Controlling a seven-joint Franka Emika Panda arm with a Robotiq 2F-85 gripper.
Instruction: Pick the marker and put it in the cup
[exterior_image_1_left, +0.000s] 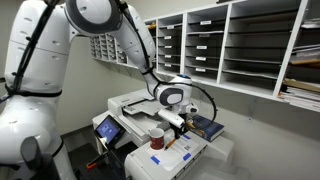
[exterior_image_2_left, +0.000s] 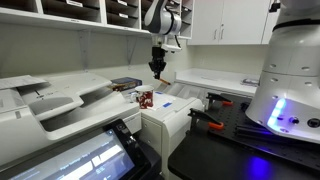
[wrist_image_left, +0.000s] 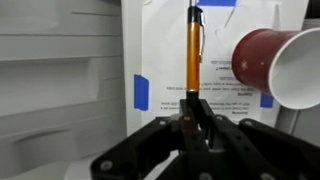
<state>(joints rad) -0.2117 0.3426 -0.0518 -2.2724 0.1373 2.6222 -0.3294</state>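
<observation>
My gripper (wrist_image_left: 192, 105) is shut on the marker (wrist_image_left: 192, 50), a thin stick that looks orange with a dark tip in the wrist view and points away from the jaws. The dark red cup (wrist_image_left: 265, 58) with its pale inside lies just to the right of the marker there. In both exterior views the gripper (exterior_image_1_left: 172, 118) (exterior_image_2_left: 156, 67) hangs in the air, a little above and to one side of the cup (exterior_image_1_left: 157, 137) (exterior_image_2_left: 146, 98), which stands on the white printer's paper-covered top. The marker looks small but can be made out in the exterior views.
The white printer (exterior_image_1_left: 135, 104) (exterior_image_2_left: 60, 100) is large. A dark blue book (exterior_image_1_left: 207, 126) (exterior_image_2_left: 126, 83) lies beside the cup. A sheet held by blue tape (wrist_image_left: 141, 92) lies under the gripper. Mail shelves (exterior_image_1_left: 230, 45) line the wall. The printer's touch screen (exterior_image_2_left: 90, 155) is at the front.
</observation>
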